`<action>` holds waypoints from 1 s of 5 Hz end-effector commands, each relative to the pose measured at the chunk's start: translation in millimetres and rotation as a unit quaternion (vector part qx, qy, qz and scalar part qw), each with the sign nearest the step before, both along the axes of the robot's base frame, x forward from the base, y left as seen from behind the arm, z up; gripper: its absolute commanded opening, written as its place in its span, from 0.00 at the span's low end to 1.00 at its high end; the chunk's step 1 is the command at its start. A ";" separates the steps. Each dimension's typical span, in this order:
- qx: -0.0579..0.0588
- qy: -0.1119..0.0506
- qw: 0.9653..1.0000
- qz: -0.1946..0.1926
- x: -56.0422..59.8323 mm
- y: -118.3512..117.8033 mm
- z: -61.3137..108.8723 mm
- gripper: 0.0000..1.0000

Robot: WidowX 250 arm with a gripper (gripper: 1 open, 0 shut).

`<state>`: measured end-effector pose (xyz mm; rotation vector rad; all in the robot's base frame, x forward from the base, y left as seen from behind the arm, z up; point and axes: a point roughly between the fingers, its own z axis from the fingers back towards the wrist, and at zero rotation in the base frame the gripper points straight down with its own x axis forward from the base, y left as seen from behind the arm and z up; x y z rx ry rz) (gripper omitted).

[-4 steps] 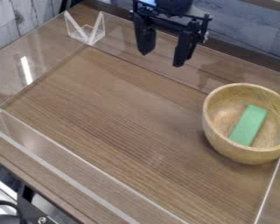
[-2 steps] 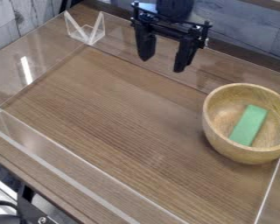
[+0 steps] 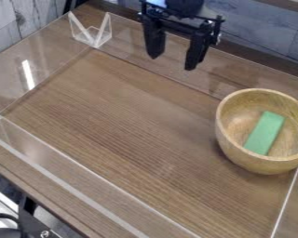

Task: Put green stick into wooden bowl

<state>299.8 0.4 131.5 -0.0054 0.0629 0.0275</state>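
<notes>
- Above the table point(image 3: 115, 112), your gripper point(image 3: 177, 56) hangs with its fingers spread, nothing between them.
- Nearer the camera and right in the picture from it, the stick point(image 3: 264, 133) lies inside the bowl point(image 3: 226, 116).
- It looks light and stiff, perhaps slick; if you must regrip, pinch its long sides mid-length.

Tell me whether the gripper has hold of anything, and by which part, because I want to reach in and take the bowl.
Nothing is held: the gripper is open, and the green stick lies in the bowl.
</notes>
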 end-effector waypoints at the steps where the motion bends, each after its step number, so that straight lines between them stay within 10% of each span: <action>1: 0.000 -0.042 0.999 -0.002 5.9 -2.9 23.4 1.00; 4: 0.001 -0.033 0.999 -0.008 8.6 5.0 26.1 1.00; 5: 0.004 -0.022 1.000 -0.018 11.6 0.4 21.7 0.00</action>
